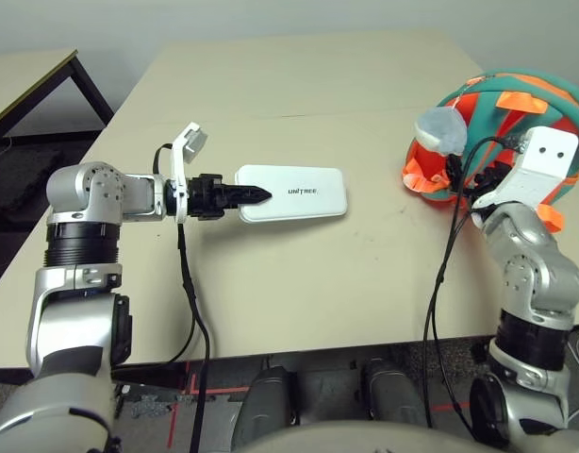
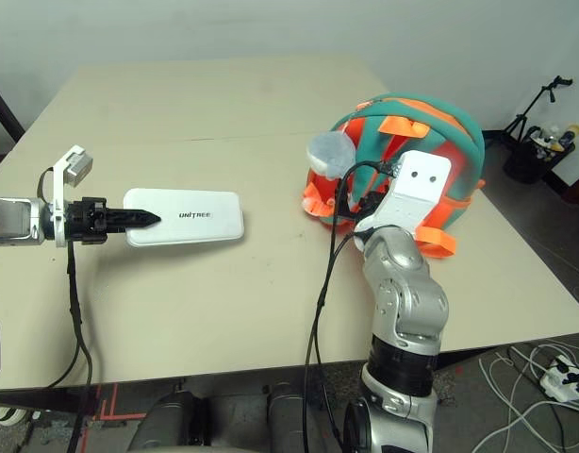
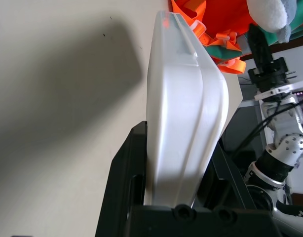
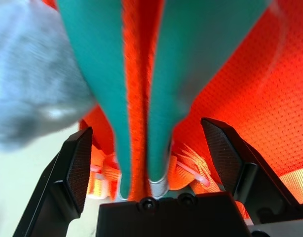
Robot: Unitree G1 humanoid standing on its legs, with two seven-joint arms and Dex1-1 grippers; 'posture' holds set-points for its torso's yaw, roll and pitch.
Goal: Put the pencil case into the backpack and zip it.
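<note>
Left wrist view: left gripper (image 1: pixel 255 195) clamped on case (image 1: pixel 294 193) end for carrying; right gripper (image 4: pixel 149 148) spread against backpack (image 2: pixel 417 142), likely steadying it.

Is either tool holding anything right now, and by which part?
The left tool grips the pencil case by its short end farthest from the backpack. The right tool is open, holding nothing.

The left arm reaches across the robot's front, forearm level, its tool (image 1: pixel 255 195) pointing toward the right arm — the black fingers (image 3: pixel 123 182) clamped on a flat white case. The right arm is bent upward at the elbow, its tool (image 4: pixel 151 153) spread wide — fingers (image 4: pixel 78 165) apart.
</note>
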